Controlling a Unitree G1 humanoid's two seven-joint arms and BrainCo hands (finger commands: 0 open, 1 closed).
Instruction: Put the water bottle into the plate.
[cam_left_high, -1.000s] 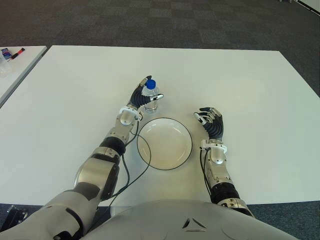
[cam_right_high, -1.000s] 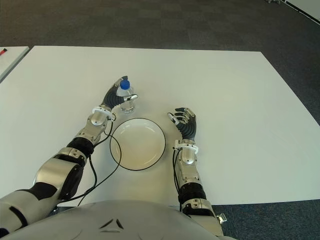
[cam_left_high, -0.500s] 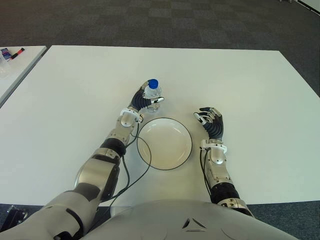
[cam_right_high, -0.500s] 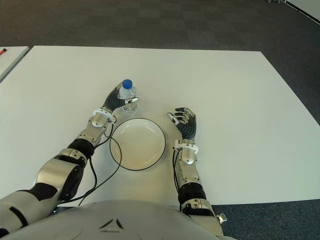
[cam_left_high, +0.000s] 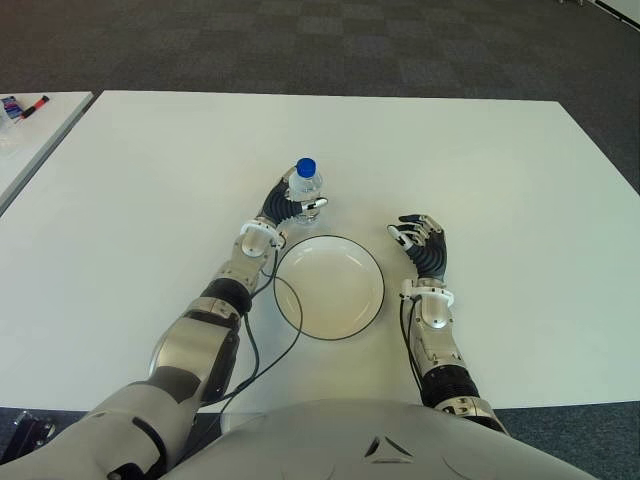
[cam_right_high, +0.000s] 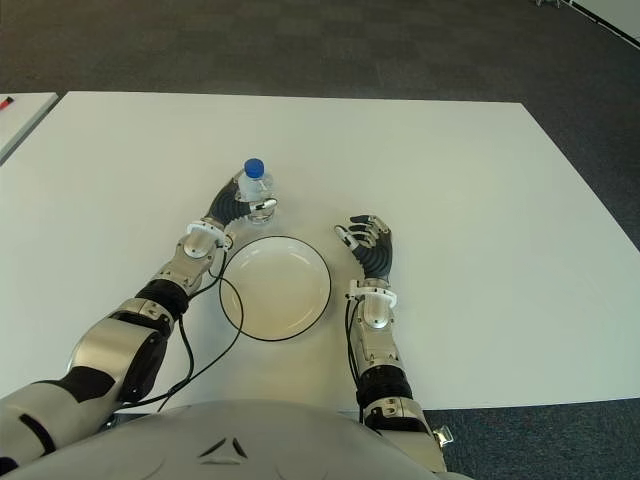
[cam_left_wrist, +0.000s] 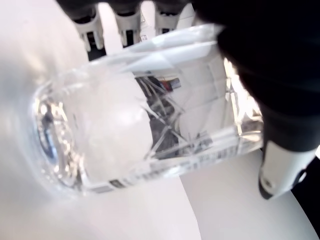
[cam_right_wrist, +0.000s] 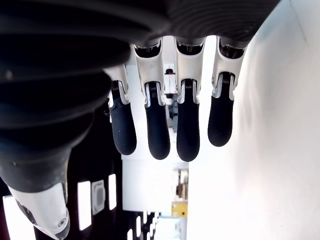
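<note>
A clear water bottle with a blue cap stands upright just beyond the far left rim of the white plate. My left hand is closing on the bottle's body. The left wrist view shows the bottle pressed against the palm, with the fingertips wrapped round one side and the thumb on the other. Whether the bottle's base touches the table I cannot tell. My right hand shows just right of the plate, fingers relaxed, holding nothing.
The white table stretches wide on all sides of the plate. A black cable loops from my left forearm across the plate's left rim. A second white table with small items stands at the far left.
My left hand's fingers, already round the bottle a second ago, have closed further. The bottle has shifted very slightly. The right hand has not moved.
</note>
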